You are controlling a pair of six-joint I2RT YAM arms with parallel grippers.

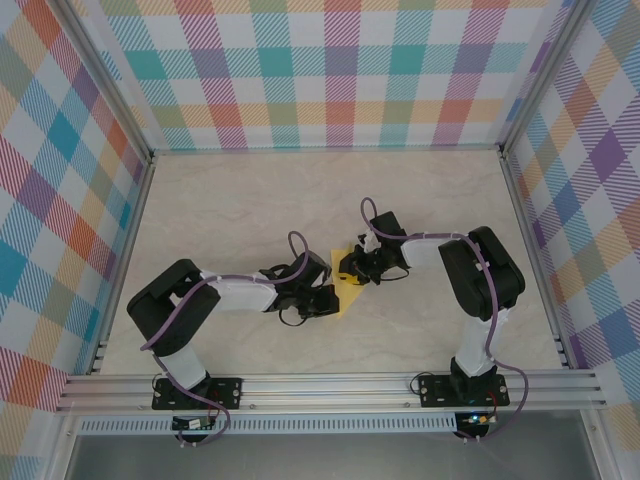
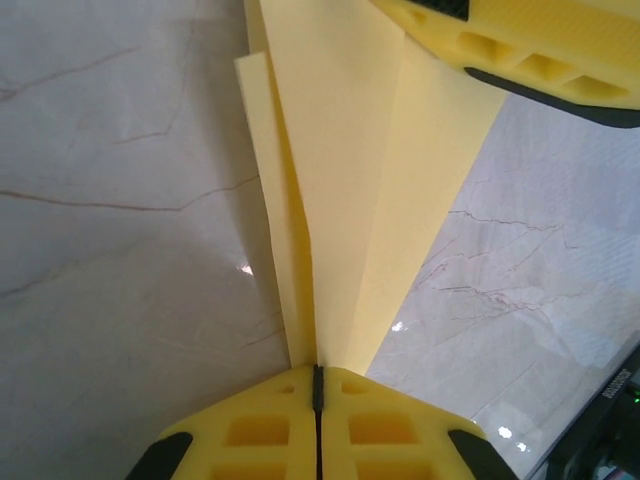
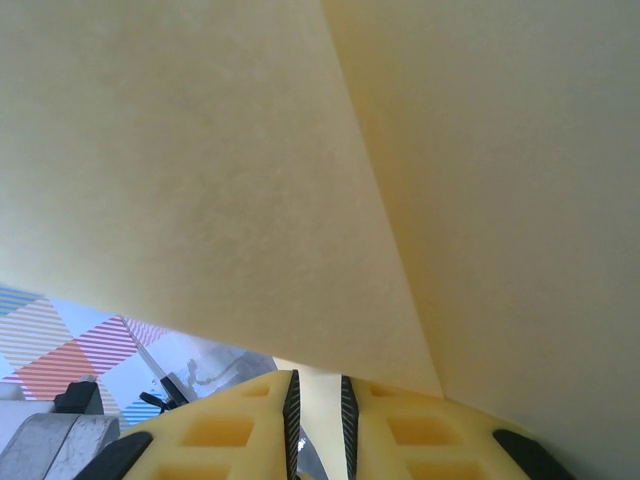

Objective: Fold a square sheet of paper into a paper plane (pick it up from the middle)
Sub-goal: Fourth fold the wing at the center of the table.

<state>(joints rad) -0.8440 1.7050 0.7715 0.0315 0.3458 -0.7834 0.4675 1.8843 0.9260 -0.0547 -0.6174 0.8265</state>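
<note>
Top view: paper plane (image 1: pixel 348 292), yellow and folded, sits mid-table (image 1: pixel 230 220) between the left gripper (image 1: pixel 335 300) and right gripper (image 1: pixel 352 272), both touching it; jaw gaps too small to judge here. Left wrist view: left gripper (image 2: pixel 318 385) pinched tight on the narrow end of the paper plane (image 2: pixel 350 150), which fans out upward in creased layers; a right finger (image 2: pixel 520 45) meets its far edge; marble table (image 2: pixel 120 250) behind. Right wrist view: right gripper (image 3: pixel 315 395) part open around an edge of the paper plane (image 3: pixel 250 180), which spreads overhead with one diagonal crease.
</note>
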